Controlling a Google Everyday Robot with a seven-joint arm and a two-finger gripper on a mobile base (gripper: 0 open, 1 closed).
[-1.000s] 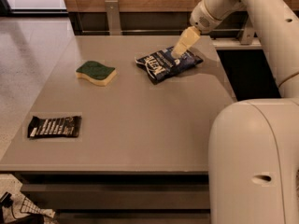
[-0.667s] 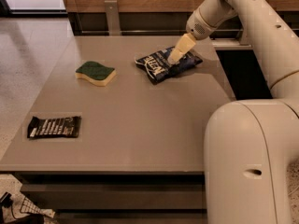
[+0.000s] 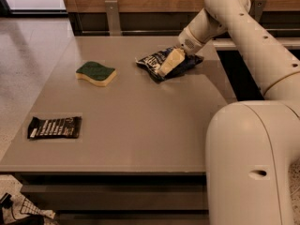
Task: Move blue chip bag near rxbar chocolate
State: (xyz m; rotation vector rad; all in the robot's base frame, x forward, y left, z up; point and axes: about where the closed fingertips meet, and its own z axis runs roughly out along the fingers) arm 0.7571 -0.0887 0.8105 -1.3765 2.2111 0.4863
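Note:
The blue chip bag (image 3: pixel 154 61) is a crinkled navy foil bag with white lettering, lying at the back right of the grey table (image 3: pixel 140 125). My gripper (image 3: pixel 169 63) reaches down from the right, low over the middle of the bag and overlapping it. The rxbar chocolate (image 3: pixel 54 127) is a flat black wrapper with white text, lying near the table's front left corner, far from the bag.
A green-and-yellow sponge (image 3: pixel 96 73) lies at the back left, between the bag and the bar. My arm (image 3: pixel 253 36) spans the right side and my white base (image 3: pixel 253 168) stands at the front right. A wooden wall and rail run behind the table.
My gripper has moved down and to the left, from just right of the bag's centre to over its middle. The bag, sponge and bar have stayed in place.

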